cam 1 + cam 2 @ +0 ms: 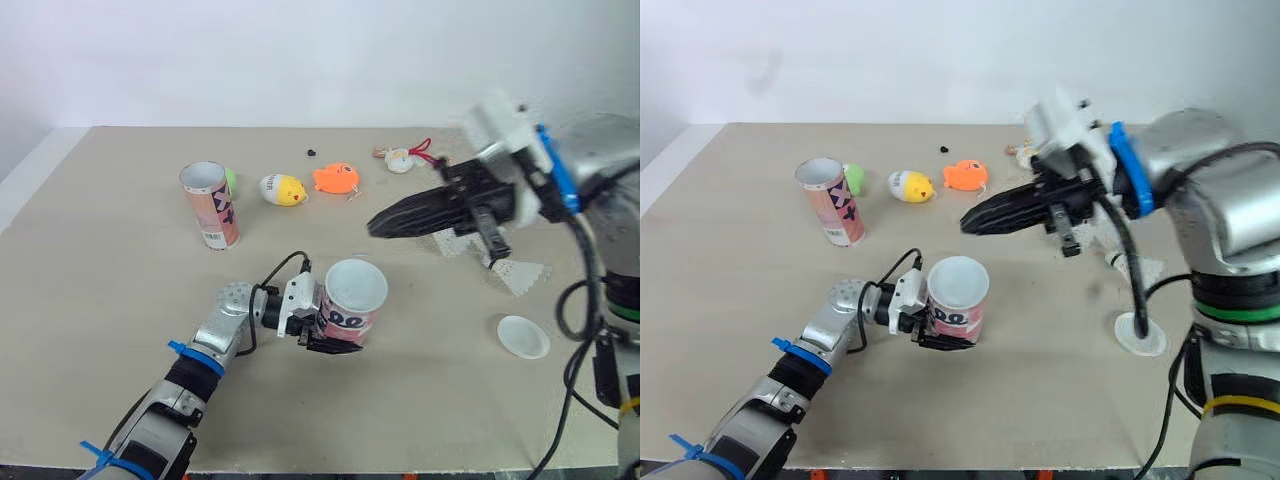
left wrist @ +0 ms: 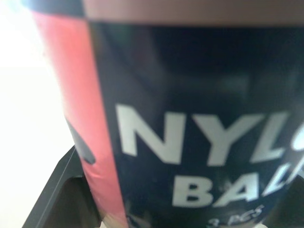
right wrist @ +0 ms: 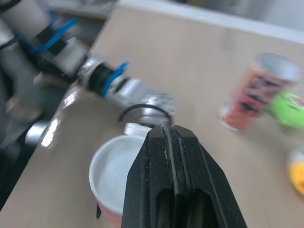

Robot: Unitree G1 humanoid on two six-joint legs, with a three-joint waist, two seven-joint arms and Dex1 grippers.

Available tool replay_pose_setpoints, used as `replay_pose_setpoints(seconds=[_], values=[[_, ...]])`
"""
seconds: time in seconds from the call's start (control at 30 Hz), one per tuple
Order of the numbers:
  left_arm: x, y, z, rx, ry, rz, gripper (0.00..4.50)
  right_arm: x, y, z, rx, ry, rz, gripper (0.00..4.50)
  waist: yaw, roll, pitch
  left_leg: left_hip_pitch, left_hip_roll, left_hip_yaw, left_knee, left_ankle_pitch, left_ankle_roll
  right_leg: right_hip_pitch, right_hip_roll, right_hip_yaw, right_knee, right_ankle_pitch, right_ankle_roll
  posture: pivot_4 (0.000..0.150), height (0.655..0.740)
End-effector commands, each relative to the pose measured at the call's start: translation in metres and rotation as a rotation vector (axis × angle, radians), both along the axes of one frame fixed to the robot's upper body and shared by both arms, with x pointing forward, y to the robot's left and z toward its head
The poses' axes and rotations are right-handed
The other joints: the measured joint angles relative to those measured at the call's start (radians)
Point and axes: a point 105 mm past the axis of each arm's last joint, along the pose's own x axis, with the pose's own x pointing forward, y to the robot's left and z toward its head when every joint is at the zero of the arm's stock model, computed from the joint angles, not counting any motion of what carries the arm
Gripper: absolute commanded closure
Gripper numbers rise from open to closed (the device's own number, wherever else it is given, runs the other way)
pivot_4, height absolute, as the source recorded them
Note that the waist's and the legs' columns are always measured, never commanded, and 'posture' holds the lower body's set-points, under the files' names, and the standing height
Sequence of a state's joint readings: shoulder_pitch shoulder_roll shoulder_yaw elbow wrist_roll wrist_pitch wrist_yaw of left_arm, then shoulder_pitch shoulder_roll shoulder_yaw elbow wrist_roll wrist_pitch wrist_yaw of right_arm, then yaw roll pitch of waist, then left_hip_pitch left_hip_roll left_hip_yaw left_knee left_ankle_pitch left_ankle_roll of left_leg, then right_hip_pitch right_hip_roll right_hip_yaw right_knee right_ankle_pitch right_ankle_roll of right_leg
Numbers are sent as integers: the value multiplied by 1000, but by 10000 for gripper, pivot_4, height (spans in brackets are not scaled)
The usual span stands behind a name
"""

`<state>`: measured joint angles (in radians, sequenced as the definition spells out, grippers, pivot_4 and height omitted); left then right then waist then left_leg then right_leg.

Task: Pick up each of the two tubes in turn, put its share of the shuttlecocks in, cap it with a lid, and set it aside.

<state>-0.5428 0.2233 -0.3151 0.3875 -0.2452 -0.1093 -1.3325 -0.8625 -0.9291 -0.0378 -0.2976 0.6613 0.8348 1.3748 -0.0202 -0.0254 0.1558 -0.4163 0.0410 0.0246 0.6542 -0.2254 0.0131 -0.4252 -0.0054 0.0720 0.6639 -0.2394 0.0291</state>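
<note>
Bright, even light from overhead washes the wall [image 1: 300,60] nearly white and leaves only soft, faint shadows on the table [image 1: 100,300] beneath the nearer tube [image 1: 352,300].

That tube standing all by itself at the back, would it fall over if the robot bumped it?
Probably, yes. The lone tube stands upright and is taller than it is wide, so a knock near its open top would likely tip it. It looks thin-walled, so it is probably light. Once down, its round body may roll across the table.
</note>
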Motion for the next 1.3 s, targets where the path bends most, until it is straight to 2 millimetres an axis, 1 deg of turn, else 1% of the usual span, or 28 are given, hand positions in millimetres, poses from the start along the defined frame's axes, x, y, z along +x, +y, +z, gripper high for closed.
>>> replay_pose_setpoints(seconds=[0.03,0.07,0.13,0.2,0.23,0.27,0.33,0.4,0.47,0.5,0.53,0.6,0.67,0.73,0.8,0.9,0.93,1.0,1.07,1.1,1.2,1.3], values=[[8,11,-1,11,2,46,9401,-8,-21,-8,16,-25,-136,44700,-1,0,0,0,0,0,0,0,0,0,0,0,0,0,0,1500,7400],[8,12,-2,16,17,38,5905,-8,-28,-15,16,-16,-189,45000,-1,1,0,0,0,0,0,0,0,0,0,0,0,-1,1,1500,7400],[8,13,-2,23,27,30,574,-9,-38,-23,36,-6,-265,45000,-5,0,1,1,0,1,0,0,0,0,1,1,0,-2,5,1500,7400],[8,14,-3,28,30,24,574,-11,-44,-29,46,0,-316,45000,-5,1,1,1,0,1,0,0,0,0,1,1,0,-1,5,1500,7400],[8,14,-2,29,31,23,0,-11,-46,-32,48,1,-338,38464,-5,1,1,1,0,0,0,0,0,0,1,1,0,-1,5,1500,7400],[8,15,-2,28,30,23,0,-11,-49,-35,52,5,-363,35497,-5,1,1,1,0,0,0,0,0,0,2,1,1,-1,6,1500,7400],[9,16,-1,27,24,29,0,-12,-53,-42,61,29,-402,26939,-5,1,1,1,0,0,0,0,0,0,2,1,0,-1,6,1500,7400],[12,18,1,20,-6,46,0,-16,-56,-51,64,74,-418,16409,-3,1,2,1,0,0,1,0,0,1,2,1,0,-1,6,1500,7400],[10,23,3,15,3,41,0,-22,-59,-62,58,118,-429,7081,-3,1,2,1,0,0,1,0,0,0,1,1,0,-1,6,1500,7400],[8,24,4,16,3,37,0,-24,-61,-66,53,132,-432,2723,-3,0,2,1,0,0,1,0,0,1,1,1,0,-1,6,1500,7400],[7,27,4,20,-1,32,0,-26,-62,-69,47,142,-434,458,-3,0,2,1,0,0,0,0,0,0,1,1,0,-2,7,1500,7400],[5,39,3,49,5,44,0,-32,-60,-84,39,187,-429,458,-4,0,2,1,0,1,0,0,0,0,1,2,0,-2,7,1500,7400],[7,55,2,82,-19,75,0,-35,-55,-104,11,212,-440,458,-4,0,2,1,0,0,0,0,0,0,2,1,0,-2,6,1500,7400],[8,68,6,78,-20,112,0,-38,-49,-121,-3,258,-426,458,-5,0,2,2,2,0,0,0,0,1,3,1,0,-2,5,1500,7400],[6,84,15,62,-30,153,0,-26,-42,-135,22,242,-453,458,-6,0,2,2,3,0,0,0,0,1,4,1,0,-1,5,1500,7400],[-4,100,26,51,-32,183,0,-4,-32,-144,85,203,-507,458,-10,-2,4,3,5,2,1,1,-1,1,4,1,0,0,2,1500,7400],[-7,104,29,50,-29,190,0,-2,-28,-146,90,190,-504,458,-11,-3,4,4,5,2,1,1,-2,1,4,2,0,-1,0,1500,7400],[-19,112,41,31,-31,200,0,-1,-17,-161,56,179,-470,458,-12,-3,4,4,4,3,1,1,-2,1,3,2,0,-1,0,1500,7400],[-30,115,56,-12,-21,208,0,-5,-7,-170,44,190,-429,458,-11,-4,5,4,5,3,0,1,-2,1,3,2,0,-2,-1,1500,7400],[-35,114,62,-33,-7,208,0,-7,-3,-172,47,194,-415,458,-9,-4,5,3,6,2,-1,1,-2,1,2,1,0,-3,2,1500,7400],[-42,111,77,-82,12,211,0,-6,5,-172,66,189,-395,458,-2,-4,5,2,5,1,-1,1,-3,0,2,1,0,-3,4,1500,7400],[-47,106,90,-103,11,203,0,0,14,-173,85,184,-388,458,-4,-4,6,2,4,2,0,0,-4,1,1,1,0,-2,6,1500,7400]])
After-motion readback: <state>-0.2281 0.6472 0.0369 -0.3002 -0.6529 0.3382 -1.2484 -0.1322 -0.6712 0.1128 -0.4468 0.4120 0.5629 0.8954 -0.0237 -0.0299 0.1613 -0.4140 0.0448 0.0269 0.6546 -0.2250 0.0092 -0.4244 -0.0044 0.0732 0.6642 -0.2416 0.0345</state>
